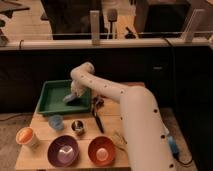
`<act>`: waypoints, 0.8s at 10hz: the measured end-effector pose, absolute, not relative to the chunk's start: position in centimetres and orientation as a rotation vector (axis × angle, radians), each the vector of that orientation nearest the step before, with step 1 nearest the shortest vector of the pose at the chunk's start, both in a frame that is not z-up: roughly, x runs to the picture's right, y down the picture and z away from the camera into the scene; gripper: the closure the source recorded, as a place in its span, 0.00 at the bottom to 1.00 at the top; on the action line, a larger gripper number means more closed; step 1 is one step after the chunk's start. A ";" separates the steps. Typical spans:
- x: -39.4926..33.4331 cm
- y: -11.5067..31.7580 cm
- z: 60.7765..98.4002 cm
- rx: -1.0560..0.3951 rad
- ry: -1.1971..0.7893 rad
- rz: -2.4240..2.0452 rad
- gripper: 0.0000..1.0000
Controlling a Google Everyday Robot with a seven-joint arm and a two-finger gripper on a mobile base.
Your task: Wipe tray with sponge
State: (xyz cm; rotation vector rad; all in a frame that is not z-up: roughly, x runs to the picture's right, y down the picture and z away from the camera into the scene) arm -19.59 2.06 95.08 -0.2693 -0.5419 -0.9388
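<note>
hand point(71, 96) down in green tray point(51, 104) at pale sponge point(66, 99); cannot tell its grasp.

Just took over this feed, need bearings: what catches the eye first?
The big white arm reaches from the lower right across the table, its gripper down inside the green tray at the back left. Along the front edge sit a purple bowl and an orange bowl.

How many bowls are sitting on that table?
2. A purple bowl sits at the front edge, left of an orange bowl. The arm could hide others. The gripper is down inside the green tray.
</note>
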 end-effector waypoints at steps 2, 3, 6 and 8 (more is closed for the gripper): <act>-21.0 1.7 96.3 -0.277 -0.576 -0.941 1.00; -21.8 1.7 96.7 -0.279 -0.598 -0.941 1.00; -26.8 1.7 97.2 -0.266 -0.717 -0.922 1.00; -29.9 1.9 96.6 -0.252 -0.798 -0.937 1.00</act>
